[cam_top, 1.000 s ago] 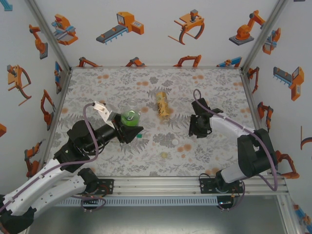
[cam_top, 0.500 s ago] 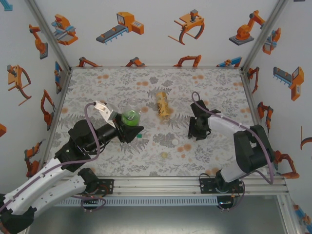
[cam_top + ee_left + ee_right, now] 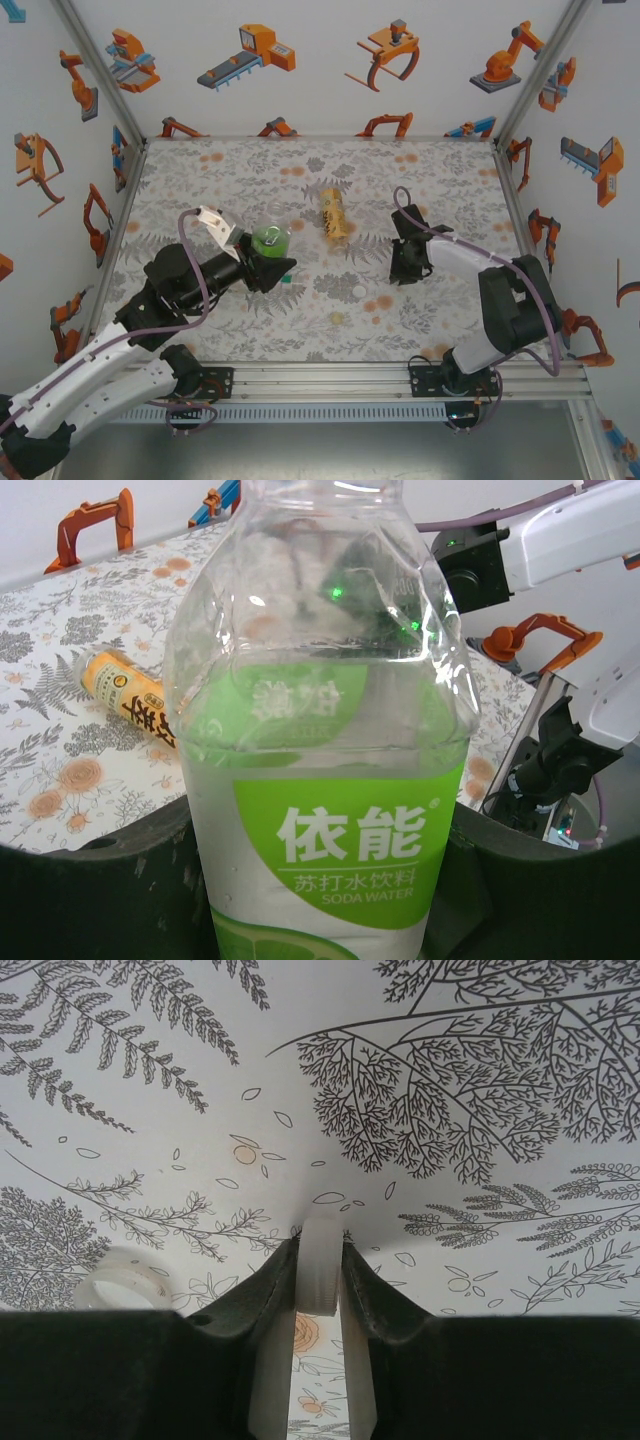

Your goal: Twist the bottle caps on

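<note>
My left gripper (image 3: pixel 270 262) is shut on a clear bottle with a green soda-water label (image 3: pixel 268 238), holding it upright above the table. The bottle (image 3: pixel 320 780) stands close before the camera between the dark fingers (image 3: pixel 90 890), and its top runs out of frame. An amber bottle (image 3: pixel 335 215) (image 3: pixel 125 695) lies on its side further back. My right gripper (image 3: pixel 405 268) (image 3: pixel 322 1260) is down at the cloth, shut on a small white ribbed cap (image 3: pixel 322 1270) held on edge. A green cap (image 3: pixel 288 281), a white cap (image 3: pixel 359 291) and a pale yellowish cap (image 3: pixel 337 318) lie loose between the arms.
A floral cloth (image 3: pixel 200 180) covers the table inside white walls with orange robot pictures. A white ring-shaped cap (image 3: pixel 122 1288) lies just left of my right fingers. A metal rail (image 3: pixel 320 380) runs along the near edge.
My right gripper has closed its jaws onto the white cap at the cloth and shifted slightly. The left arm and its bottle have barely moved.
</note>
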### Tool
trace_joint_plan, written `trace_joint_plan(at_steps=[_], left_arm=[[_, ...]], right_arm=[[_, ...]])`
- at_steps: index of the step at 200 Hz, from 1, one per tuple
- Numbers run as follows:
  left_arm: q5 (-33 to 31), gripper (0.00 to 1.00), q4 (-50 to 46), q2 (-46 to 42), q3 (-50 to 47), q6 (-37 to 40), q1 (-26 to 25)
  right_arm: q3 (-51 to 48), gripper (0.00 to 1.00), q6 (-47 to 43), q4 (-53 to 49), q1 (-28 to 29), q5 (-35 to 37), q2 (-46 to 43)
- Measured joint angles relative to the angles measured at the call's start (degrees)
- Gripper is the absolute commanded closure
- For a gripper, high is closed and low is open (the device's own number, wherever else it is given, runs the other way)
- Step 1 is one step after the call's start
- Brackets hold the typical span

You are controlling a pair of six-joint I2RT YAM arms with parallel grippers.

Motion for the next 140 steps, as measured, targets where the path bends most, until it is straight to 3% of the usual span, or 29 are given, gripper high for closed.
trace_joint_plan(at_steps=[54, 140], left_arm=[[0.1, 1.0, 0.1, 0.2, 0.0, -0.3, 0.0], [0.1, 1.0, -0.8, 0.7, 1.1, -1.0, 0.0]], right_arm=[[-0.7, 0.81, 1.0, 1.4, -0.1, -3.4, -0.3], [-4.6, 0.82, 6.3, 9.5, -0.1, -16.0, -0.6]])
